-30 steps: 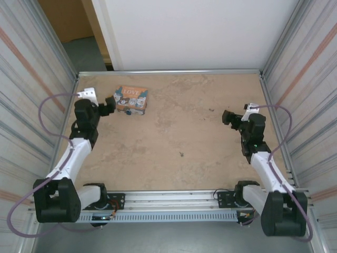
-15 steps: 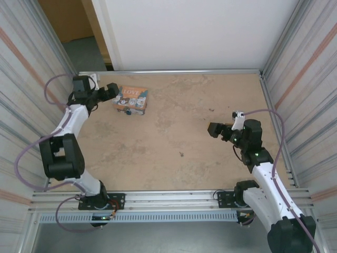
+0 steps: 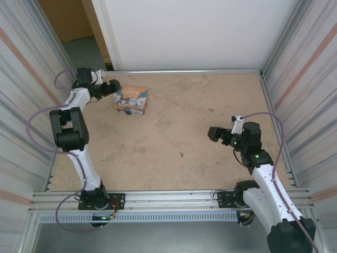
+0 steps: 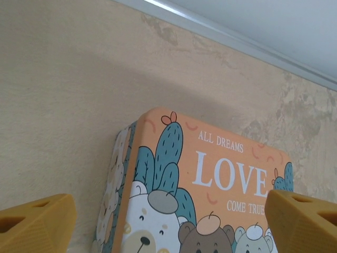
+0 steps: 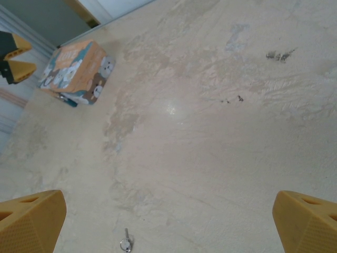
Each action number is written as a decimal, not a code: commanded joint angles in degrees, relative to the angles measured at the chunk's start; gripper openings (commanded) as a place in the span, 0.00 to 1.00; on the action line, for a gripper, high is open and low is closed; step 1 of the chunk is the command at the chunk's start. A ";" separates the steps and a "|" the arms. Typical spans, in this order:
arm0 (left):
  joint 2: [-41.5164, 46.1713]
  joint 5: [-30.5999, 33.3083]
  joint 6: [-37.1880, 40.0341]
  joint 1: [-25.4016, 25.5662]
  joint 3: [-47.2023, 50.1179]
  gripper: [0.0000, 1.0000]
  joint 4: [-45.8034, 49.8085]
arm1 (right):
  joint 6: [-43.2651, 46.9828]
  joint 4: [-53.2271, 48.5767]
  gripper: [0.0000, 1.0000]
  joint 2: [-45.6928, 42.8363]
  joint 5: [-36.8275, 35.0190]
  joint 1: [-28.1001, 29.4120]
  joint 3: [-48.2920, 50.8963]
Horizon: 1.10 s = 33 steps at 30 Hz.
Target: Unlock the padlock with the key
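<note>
Right wrist view has the key (image 5: 125, 243) lying on the table (image 5: 221, 137) near the middle, close to the right gripper (image 5: 168, 232), whose fingers stand wide and hold nothing. Farther, at the far left, the left gripper (image 4: 168, 221) also stands wide, empty, just beside the bear-printed tin box (image 4: 210, 179).

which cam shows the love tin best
Left wrist: the tin sits close up, with its lid lettering and bears readable. Top external shows it small at the far left; right wrist shows it distant, at the upper left.
</note>
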State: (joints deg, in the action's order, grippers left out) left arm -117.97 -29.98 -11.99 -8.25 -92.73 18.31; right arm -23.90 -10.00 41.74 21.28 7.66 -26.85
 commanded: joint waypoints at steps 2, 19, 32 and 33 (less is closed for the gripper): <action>-3.68 -5.24 2.28 -0.10 -4.84 0.88 4.29 | 0.61 -0.21 0.99 1.02 0.33 0.34 0.00; -10.44 -2.58 8.89 2.63 -9.47 0.62 11.49 | 0.21 -0.10 0.99 1.95 -0.08 0.55 -0.56; -4.99 -1.65 8.23 11.84 -2.20 0.51 8.66 | 0.83 -6.03 0.99 1.77 -0.93 1.48 -3.55; -4.46 -1.58 7.52 12.78 -1.23 0.51 8.22 | 0.63 -7.00 0.99 1.93 -1.30 1.56 -3.90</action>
State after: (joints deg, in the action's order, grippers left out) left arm -124.77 -32.42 -4.36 1.54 -96.97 24.62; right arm -23.73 -13.50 43.90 20.84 8.69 -28.12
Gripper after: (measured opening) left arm 0.512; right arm 0.990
